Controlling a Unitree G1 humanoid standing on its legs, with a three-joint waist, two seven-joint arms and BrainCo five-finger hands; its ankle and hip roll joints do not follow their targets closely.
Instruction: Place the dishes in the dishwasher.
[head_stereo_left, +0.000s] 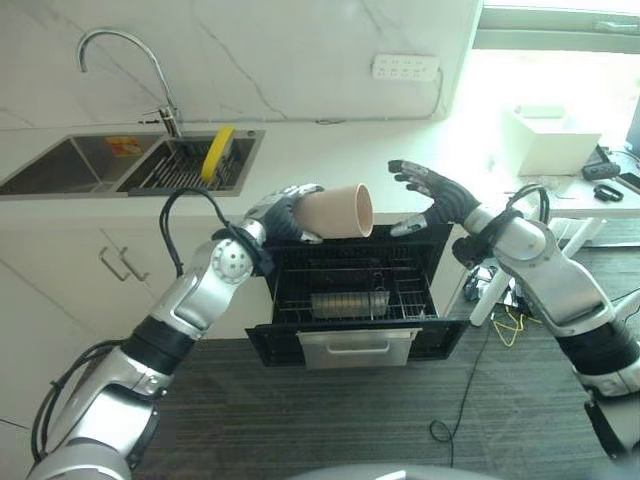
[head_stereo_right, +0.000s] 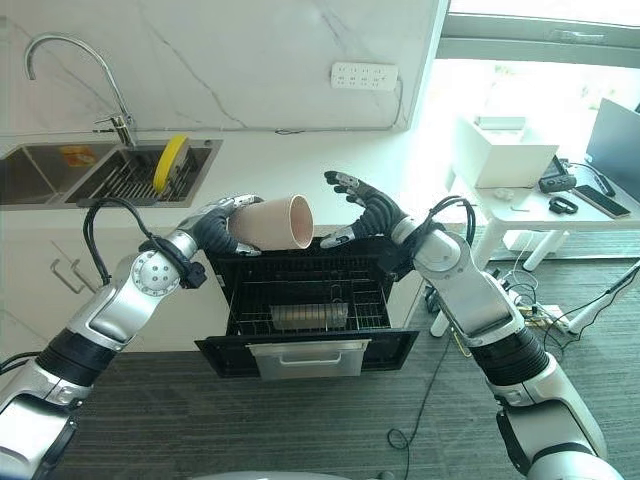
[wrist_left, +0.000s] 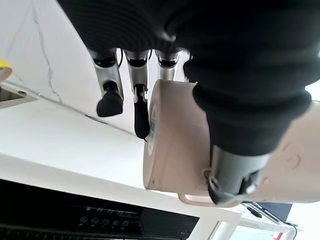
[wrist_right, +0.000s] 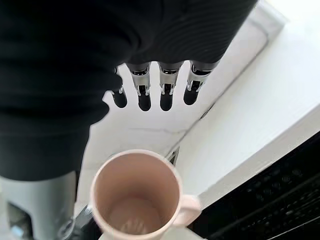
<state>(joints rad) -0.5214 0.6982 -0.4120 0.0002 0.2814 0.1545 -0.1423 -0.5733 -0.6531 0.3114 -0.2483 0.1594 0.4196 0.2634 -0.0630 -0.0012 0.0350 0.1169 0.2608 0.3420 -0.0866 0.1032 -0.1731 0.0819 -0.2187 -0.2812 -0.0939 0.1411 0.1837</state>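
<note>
**A:** What does the left hand (head_stereo_left: 282, 213) carry?

**B:** A pink mug (head_stereo_left: 337, 212), held on its side above the open dishwasher drawer (head_stereo_left: 355, 300), its mouth turned toward 3 o'clock. In the left wrist view the fingers (wrist_left: 141, 107) curl round the mug's base and the thumb presses its wall — a firm grip.

**A:** And the right hand (head_stereo_right: 362, 210)?

**B:** It hangs at 3 o'clock of the mug, near but apart from it, palm facing the mug's mouth. The fingers (wrist_right: 145, 95) are straight and spread; it holds nothing. The right wrist view looks straight into the mug (wrist_right: 137, 195), with the handle to one side.

**A:** Where do the other dishes lie?

**B:** A yellow plate (head_stereo_left: 217, 152) stands on edge in the sink rack (head_stereo_left: 185, 172), at 10 o'clock of the mug, to the right of the tap (head_stereo_left: 130, 70). The wire basket (head_stereo_left: 350, 295) of the drawer holds a small metal tray (head_stereo_left: 348, 303) — at 6 o'clock of the mug, well below it.

**A:** What lies beyond?

**B:** A white counter (head_stereo_left: 330, 150), with a power strip (head_stereo_left: 405, 68) on the wall at 12 o'clock.
</note>
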